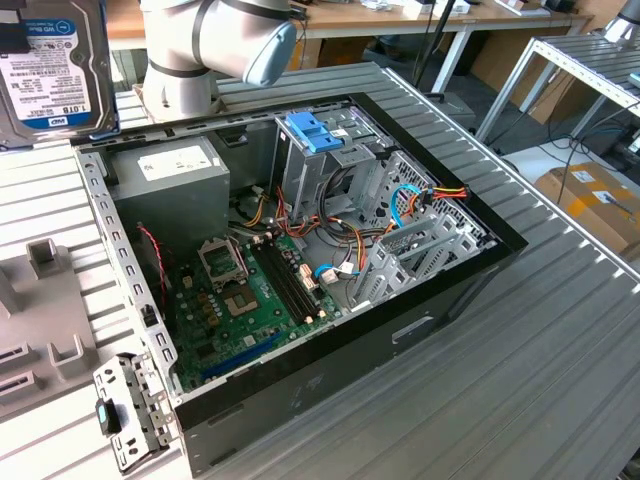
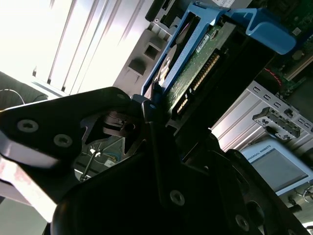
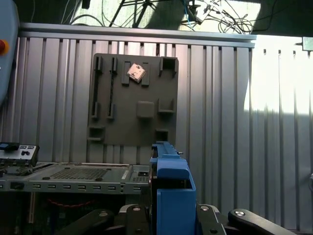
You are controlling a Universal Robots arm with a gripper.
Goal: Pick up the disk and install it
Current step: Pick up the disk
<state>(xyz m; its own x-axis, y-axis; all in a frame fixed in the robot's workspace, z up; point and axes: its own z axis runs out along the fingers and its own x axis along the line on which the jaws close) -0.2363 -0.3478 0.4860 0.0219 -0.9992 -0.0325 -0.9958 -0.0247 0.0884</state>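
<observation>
"Ribbed aluminium table [image 1: 560, 330] runs everywhere, with long parallel grooves. What's at the upper left of the exterior view?"

"A flat dark drive with a glossy white label, cut off by the frame edge. It's probably the disk [image 1: 50, 60], though that angle leaves me unsure. Lower down at the left edge lies a matte grey moulded plate [image 1: 40, 330] with raised blocks and slots."

"And the middle?"

"An open black computer case [image 1: 330, 370] with a perforated metal frame. Going rightward inside it there's a grey sheet-metal power supply box [image 1: 165, 190] and a green motherboard [image 1: 240, 300]. Further on, a pale blue slotted plastic tray [image 1: 313, 130] sits on a punched steel cage. Red, yellow and orange cables [image 1: 445, 192] fan out right of that. At top centre stands the smooth silver robot arm [image 1: 220, 40] with a rounded blue cap."

"Where is the disk for certain?"

"In both wrist views the gripper [image 3: 171, 213] has its black angular fingers [image 3: 139, 218] clamped on it. Bright blue plastic rails frame its green circuit board [image 2: 195, 63], which carries a row of gold contacts. It's held aloft, with the table and grey plate beyond it."
</observation>
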